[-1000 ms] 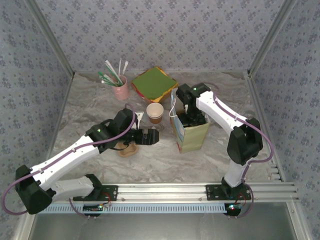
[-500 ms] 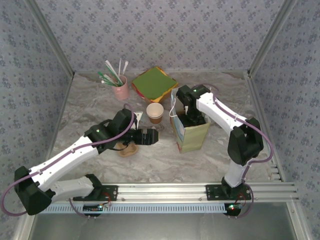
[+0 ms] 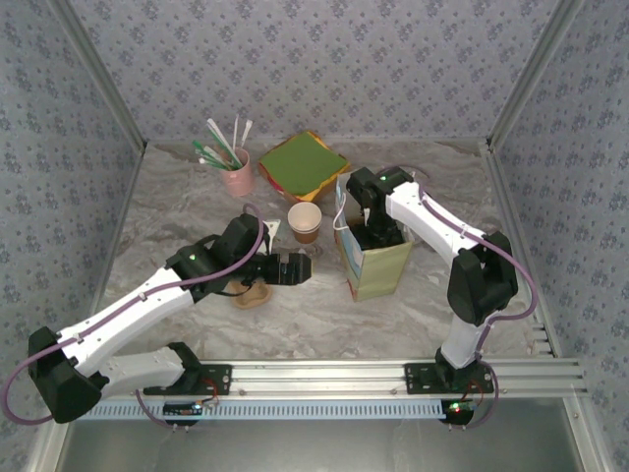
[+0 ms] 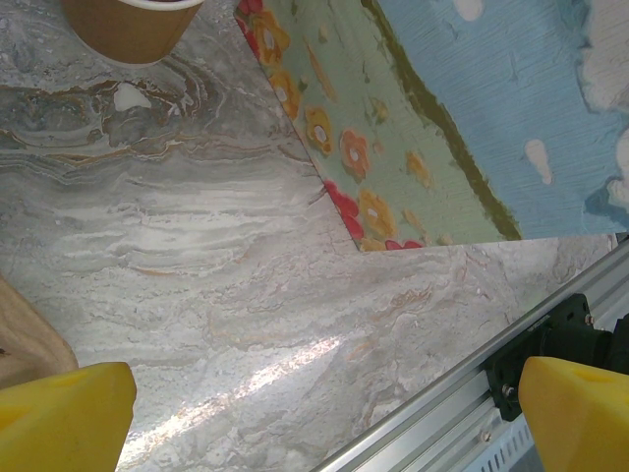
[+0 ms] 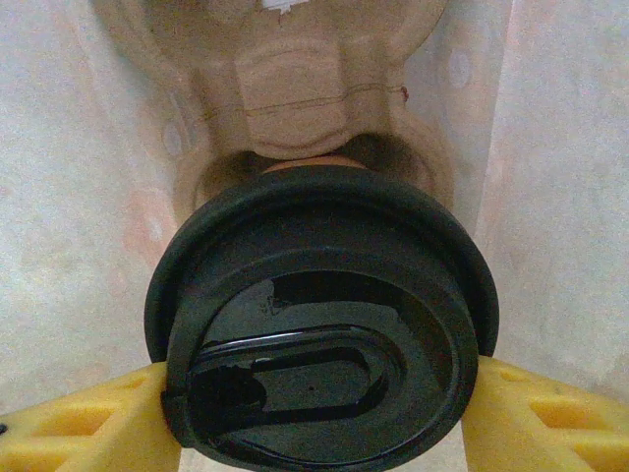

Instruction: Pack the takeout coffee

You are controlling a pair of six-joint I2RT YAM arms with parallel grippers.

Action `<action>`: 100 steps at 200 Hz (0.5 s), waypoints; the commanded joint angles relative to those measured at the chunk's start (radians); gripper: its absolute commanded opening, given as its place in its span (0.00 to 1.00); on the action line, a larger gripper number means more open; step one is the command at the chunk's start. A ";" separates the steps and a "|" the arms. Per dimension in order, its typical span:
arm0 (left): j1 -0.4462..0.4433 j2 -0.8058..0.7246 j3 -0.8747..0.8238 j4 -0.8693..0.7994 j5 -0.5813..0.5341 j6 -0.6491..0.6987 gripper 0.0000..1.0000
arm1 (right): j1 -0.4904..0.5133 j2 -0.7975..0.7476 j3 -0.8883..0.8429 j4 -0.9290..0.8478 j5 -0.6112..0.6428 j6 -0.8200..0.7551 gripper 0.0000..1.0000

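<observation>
Coffee being held inside the paper bag point(image 3: 381, 271)

Right gripper point(image 3: 377, 234) is reaching down into the bag, its fingers point(image 5: 79, 423) clasping the takeout coffee point(image 5: 319, 324) at the lid's sides, with the cardboard carrier point(image 5: 295, 88) lying just past the fingertips. Left gripper point(image 3: 293, 267) is hovering with jaws spread wide, the lidless cup point(image 3: 305, 222) sitting just ahead of it.
</observation>
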 commanded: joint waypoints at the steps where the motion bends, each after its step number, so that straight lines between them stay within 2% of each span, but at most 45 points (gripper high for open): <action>1: -0.007 -0.010 0.040 -0.003 -0.006 0.002 1.00 | -0.005 0.036 -0.023 -0.006 -0.001 0.004 0.67; 100: -0.007 -0.004 0.043 0.000 -0.005 0.004 1.00 | -0.005 0.034 -0.024 -0.010 -0.001 0.003 0.67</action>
